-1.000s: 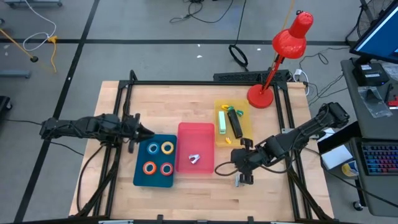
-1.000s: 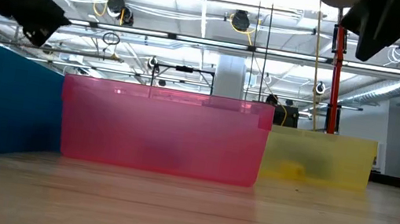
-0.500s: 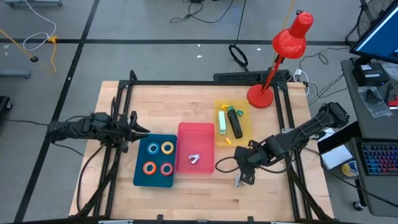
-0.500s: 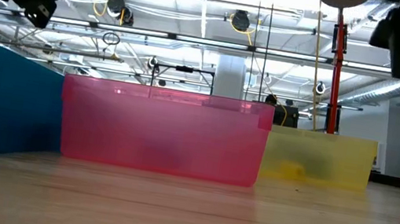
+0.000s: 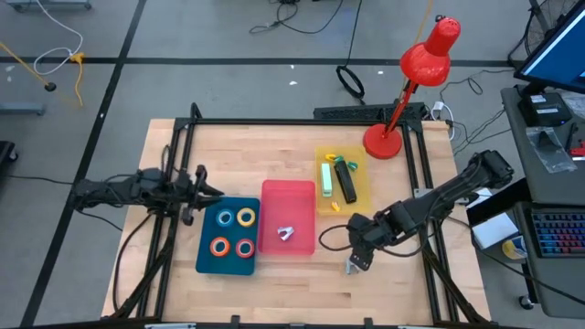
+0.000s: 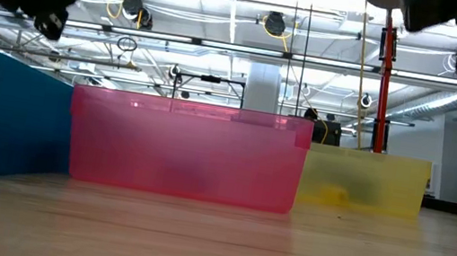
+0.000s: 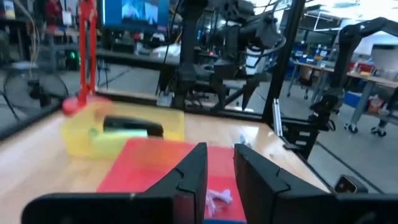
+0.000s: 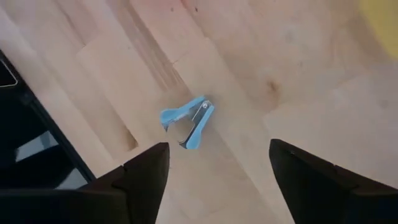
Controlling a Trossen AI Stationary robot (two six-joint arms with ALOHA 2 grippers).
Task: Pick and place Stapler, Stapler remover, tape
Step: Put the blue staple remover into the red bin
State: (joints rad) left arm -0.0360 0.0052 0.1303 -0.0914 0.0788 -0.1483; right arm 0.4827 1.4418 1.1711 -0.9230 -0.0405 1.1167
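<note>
Blue staple remover [image 8: 188,121] lying on wooden table [image 8: 267,74], beyond right gripper's [image 8: 214,171] wide-spread fingers [image 8: 144,175], untouched.

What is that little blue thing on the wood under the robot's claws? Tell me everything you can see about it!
It is a small light-blue staple remover, lying on its side on the bare wooden table. It looks like plastic with a shiny metal part in the middle, and its two curved jaws spread apart like a tiny mouth. Nothing touches it except the table. The right gripper hangs above it with its fingers open wide, one on each side. In the high view it lies in front of the pink and yellow bins, near the gripper's tip.
</note>
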